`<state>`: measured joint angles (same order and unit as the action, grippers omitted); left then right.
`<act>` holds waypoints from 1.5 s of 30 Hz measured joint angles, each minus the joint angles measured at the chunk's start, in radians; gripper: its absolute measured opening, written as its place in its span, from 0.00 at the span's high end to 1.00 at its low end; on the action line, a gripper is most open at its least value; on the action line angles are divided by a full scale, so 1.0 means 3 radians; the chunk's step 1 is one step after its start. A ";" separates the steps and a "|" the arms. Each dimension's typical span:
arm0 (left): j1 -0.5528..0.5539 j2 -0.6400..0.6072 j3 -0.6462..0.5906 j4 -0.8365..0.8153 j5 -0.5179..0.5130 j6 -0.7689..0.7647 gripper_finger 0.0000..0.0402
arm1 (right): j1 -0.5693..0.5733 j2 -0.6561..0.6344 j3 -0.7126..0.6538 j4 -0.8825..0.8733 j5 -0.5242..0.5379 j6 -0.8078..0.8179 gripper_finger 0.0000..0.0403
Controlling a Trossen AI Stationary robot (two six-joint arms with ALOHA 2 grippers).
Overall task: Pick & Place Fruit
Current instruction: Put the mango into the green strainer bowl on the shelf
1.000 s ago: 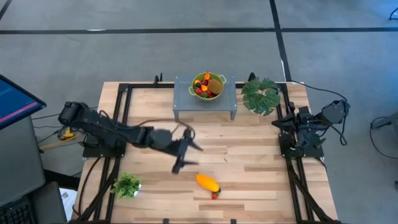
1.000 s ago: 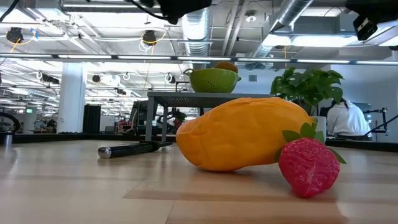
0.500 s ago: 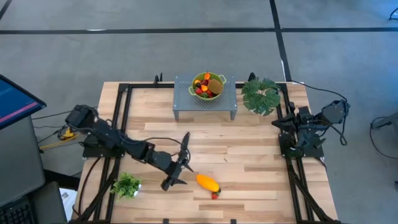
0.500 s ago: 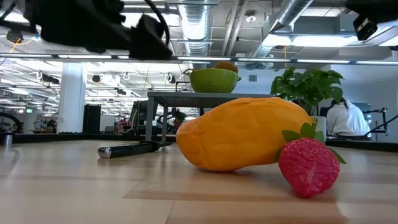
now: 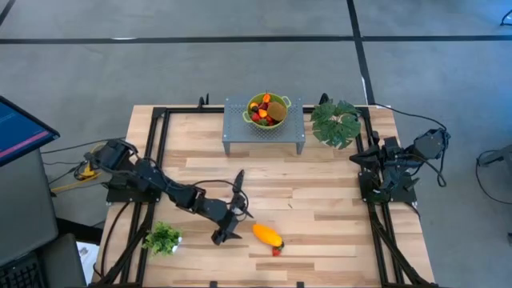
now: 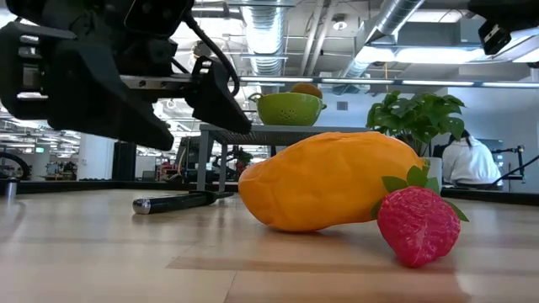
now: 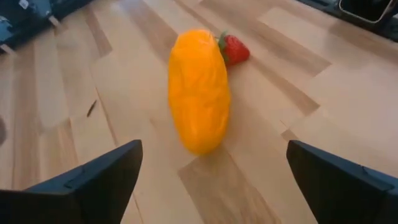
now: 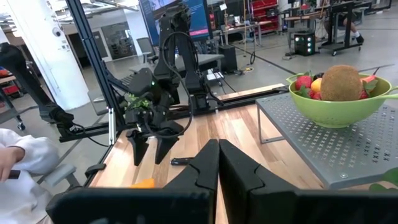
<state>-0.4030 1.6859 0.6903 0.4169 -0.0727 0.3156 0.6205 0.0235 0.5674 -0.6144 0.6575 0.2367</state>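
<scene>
An elongated yellow-orange fruit [image 5: 266, 235] lies on its side on the wooden table, with a red strawberry [image 5: 276, 251] touching its near end. In the left wrist view the fruit [image 7: 199, 90] lies lengthwise ahead, the strawberry [image 7: 235, 48] beyond it. My left gripper [image 5: 234, 226] is open just left of the fruit, low over the table [image 5: 320, 216], and touches nothing; its fingers [image 6: 215, 93] hang beside the fruit [image 6: 333, 181] in the low view. A green bowl [image 5: 268, 110] with small fruits and a brown kiwi [image 8: 341, 82] stands on a grey perforated stand [image 5: 264, 128]. My right gripper [image 8: 219, 163] is shut, parked at the table's right edge.
A black-handled knife [image 5: 238, 182] lies on the table between the stand and my left gripper. A large leafy plant [image 5: 336, 122] stands at the far right, a small one [image 5: 164, 238] at the near left. A person's sleeve [image 8: 18, 155] shows beyond the table.
My left gripper has come down and toward the table's near edge, ending close to the yellow-orange fruit's left side, and has turned so its fingers point at the fruit. It has stayed open. The fruit and the strawberry have kept still.
</scene>
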 joint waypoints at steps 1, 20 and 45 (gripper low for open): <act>-0.0001 0.0005 0.0000 0.0008 0.0024 -0.0004 0.03 | 0.0001 0.0000 0.0000 0.0000 0.0000 0.0001 0.99; 0.0116 0.1062 0.0481 0.0785 0.0305 0.0148 0.07 | 0.0000 0.0000 0.0000 0.0000 0.0000 0.0000 0.99; 0.0260 0.1362 0.0933 0.0863 0.0594 -0.0118 0.37 | 0.0001 0.0000 0.0000 0.0001 0.0000 0.0000 0.99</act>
<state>-0.3251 2.0945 0.9703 0.6758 0.1055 0.2803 0.6208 0.0235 0.5674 -0.6140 0.6575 0.2367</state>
